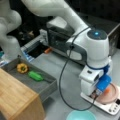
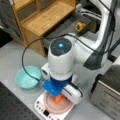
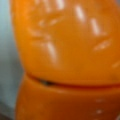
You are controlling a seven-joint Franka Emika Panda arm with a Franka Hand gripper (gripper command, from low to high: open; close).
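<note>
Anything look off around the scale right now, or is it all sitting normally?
Nothing stands out. The pincer is low over the pink plate on the white scale, at an orange object. The teal bowl sits upright beside it.

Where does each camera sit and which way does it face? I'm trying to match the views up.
Front view: high, looking down across the grey table; arm and gripper over the pink plate, grey tray at left.
Front view: overhead from the opposite side; gripper, teal bowl, wooden shelf.
Wrist view: pressed close to an orange object; no gripper shows.
Shared: both front views show plate, bowl, orange object.
</note>
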